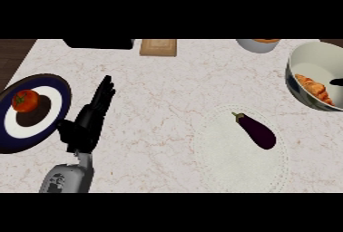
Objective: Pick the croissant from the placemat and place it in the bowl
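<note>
while croissant (315, 88) lies in bowl (305, 54), right hand (336, 82) just beside

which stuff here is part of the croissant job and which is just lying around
Part of the job:
croissant, already lying in the bowl
round white placemat

Just lying about:
eggplant on the placemat
tomato on the blue and white plate
tan box at the far edge
left hand, open and resting
</note>
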